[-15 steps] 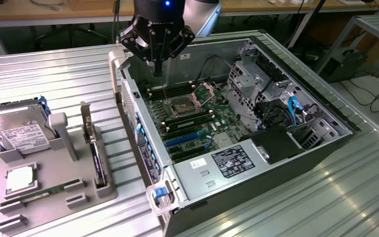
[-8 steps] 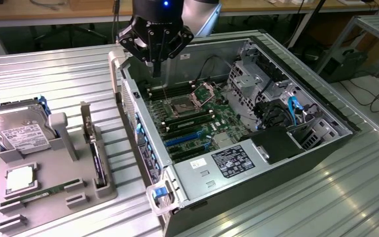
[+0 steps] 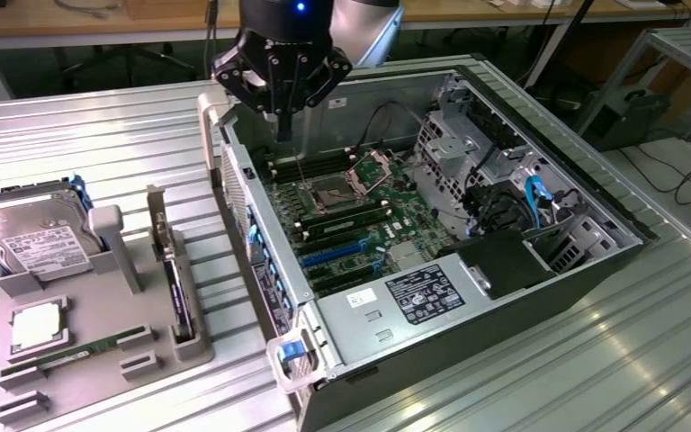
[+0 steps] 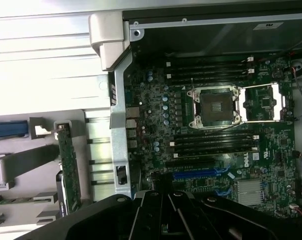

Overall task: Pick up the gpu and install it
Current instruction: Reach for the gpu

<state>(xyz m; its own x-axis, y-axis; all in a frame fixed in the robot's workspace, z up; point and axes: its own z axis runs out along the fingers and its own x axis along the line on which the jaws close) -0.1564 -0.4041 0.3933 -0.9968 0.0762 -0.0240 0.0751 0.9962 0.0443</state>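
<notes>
Gripper, jaws closed and holding nothing, is hovering over the motherboard in the open case. Gpu is standing on edge in the tray beside the case, not yet picked up; installing is awaiting.

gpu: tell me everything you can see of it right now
The gpu is a thin flat card standing on its long edge in a slot of the grey holder tray, at the exterior view's left, outside the computer case. One face is green circuit board, the other looks dark. Only the tray touches it; it is not yet picked up.
</notes>
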